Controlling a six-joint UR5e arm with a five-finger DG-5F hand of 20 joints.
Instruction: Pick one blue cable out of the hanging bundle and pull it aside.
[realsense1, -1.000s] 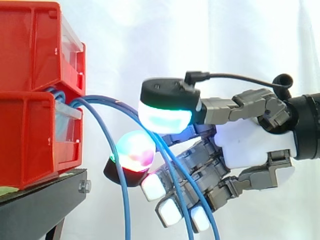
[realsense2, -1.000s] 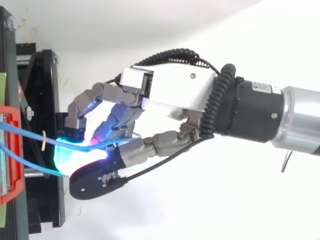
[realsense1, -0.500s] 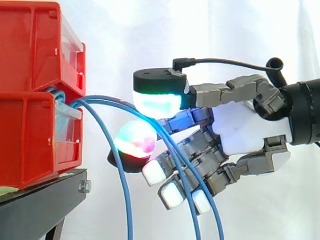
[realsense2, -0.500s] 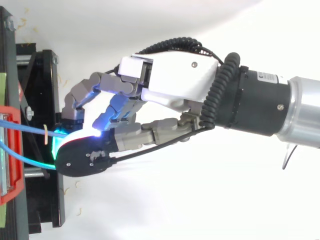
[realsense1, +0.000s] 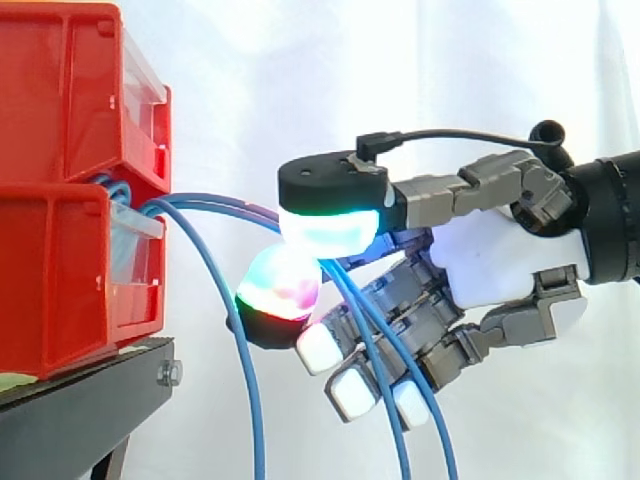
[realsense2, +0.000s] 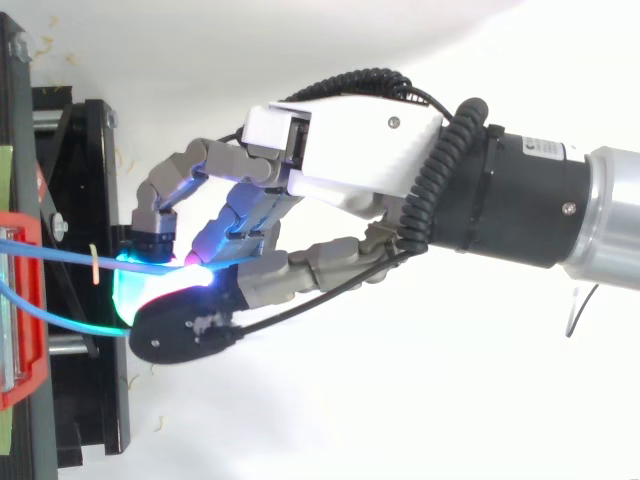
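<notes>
Hand pinching a blue cable beside the red bins

From the right the hand reaches toward the stacked red bins on their black stand, in front of the white curtain. The bundle of blue cables comes out between the two bins, arcs over and hangs down. The thumb's cyan-green pad sits right over a pad glowing green, red and magenta, the two closed together on the cables passing between them. From above, one blue cable runs straight from the bins into that pinch, and a second passes under the thumb. The other fingers curl below, their white pads against the hanging strands. One strand hangs free between the hand and the stand.
</notes>
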